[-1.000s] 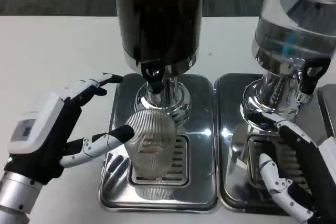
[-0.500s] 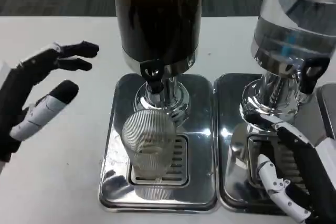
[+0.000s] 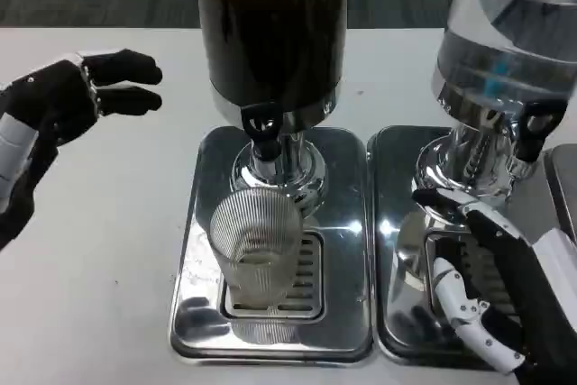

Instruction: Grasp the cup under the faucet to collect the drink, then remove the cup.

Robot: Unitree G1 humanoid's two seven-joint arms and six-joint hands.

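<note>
Over on the left, the left hand (image 3: 54, 110) hovers above the white table (image 3: 108, 250), well apart from the cup, palm side dark, fingers spread and holding nothing at all. Moving across to the middle: the ribbed clear cup (image 3: 255, 245) stands upright on the grille of the steel drip tray (image 3: 194, 313), directly below the black faucet (image 3: 264, 132) of the dark drink dispenser (image 3: 270, 24). No hand touches it. Whether there's liquid in it is hard to say; no stream shows from the spout. Next door sits a second drip tray (image 3: 397, 331) under the clear-tank dispenser (image 3: 505, 51), and there the right hand (image 3: 500, 299) rests low over that tray's grille, fingers loosely apart, gripping nothing as far as I can see, though its lower part runs out of frame.

So where are we? By my reading this is the retreat step: the cup is placed but ungrasped.
</note>
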